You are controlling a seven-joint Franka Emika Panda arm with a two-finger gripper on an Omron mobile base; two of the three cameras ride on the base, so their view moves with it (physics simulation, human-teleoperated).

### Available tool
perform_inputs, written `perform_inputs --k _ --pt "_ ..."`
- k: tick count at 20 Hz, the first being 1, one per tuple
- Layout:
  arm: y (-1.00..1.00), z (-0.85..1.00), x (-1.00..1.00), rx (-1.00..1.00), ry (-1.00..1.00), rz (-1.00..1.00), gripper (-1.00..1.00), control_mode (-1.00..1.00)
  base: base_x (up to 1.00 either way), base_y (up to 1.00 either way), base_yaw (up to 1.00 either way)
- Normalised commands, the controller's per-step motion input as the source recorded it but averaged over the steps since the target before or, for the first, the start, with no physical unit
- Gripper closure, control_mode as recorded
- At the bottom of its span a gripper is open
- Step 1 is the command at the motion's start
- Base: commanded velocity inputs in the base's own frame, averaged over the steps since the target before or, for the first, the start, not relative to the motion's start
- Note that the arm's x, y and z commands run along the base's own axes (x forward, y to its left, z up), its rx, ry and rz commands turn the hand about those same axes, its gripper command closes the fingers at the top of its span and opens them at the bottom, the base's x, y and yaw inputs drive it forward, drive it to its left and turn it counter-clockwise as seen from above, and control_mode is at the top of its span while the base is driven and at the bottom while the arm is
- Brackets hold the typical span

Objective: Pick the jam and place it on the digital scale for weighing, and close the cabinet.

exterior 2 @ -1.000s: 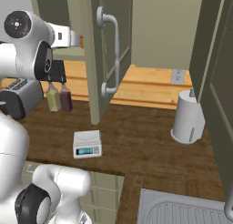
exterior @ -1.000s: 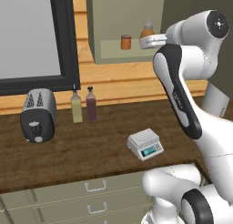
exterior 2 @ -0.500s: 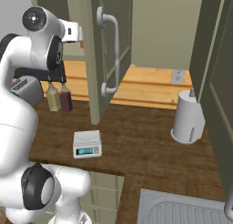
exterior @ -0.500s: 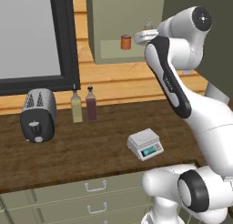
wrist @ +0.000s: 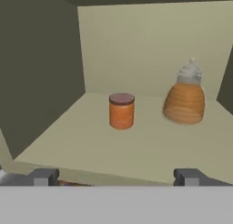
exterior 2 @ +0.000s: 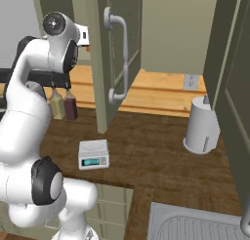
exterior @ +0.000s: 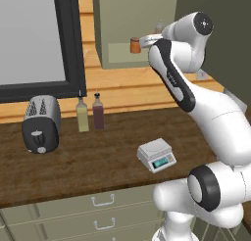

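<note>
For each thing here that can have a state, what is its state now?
cabinet: door open.
jam: upright on the cabinet shelf, lid on, not held.
beehive bottle: upright beside the jam, capped.
digital scale: on the counter, plate bare.
claw: open, in front of the shelf.

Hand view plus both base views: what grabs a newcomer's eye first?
The white arm reaching up into the open olive cabinet, its open gripper aimed at the shelf. There the orange jam stands apart from a bigger beehive-shaped bottle, neither touched. On the dark counter below, the digital scale sits bare, with a toaster and two bottles nearer the wall.
</note>
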Motion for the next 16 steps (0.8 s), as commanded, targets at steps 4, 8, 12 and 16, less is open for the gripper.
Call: perform_inputs --k 4,8,12,16 --pt "0.00 0.00 0.58 0.00 0.01 0.00 -1.00 -1.00 0.00 0.00 0.00" --pt "0.00 0.00 0.51 0.00 0.04 0.00 -1.00 -1.00 0.00 0.00 0.00" --pt "0.00 0.00 0.43 0.00 0.03 0.00 -1.00 -1.00 0.00 0.00 0.00" --pt "0.16 0.00 0.45 0.00 0.02 0.00 -1.00 -1.00 0.00 0.00 0.00"
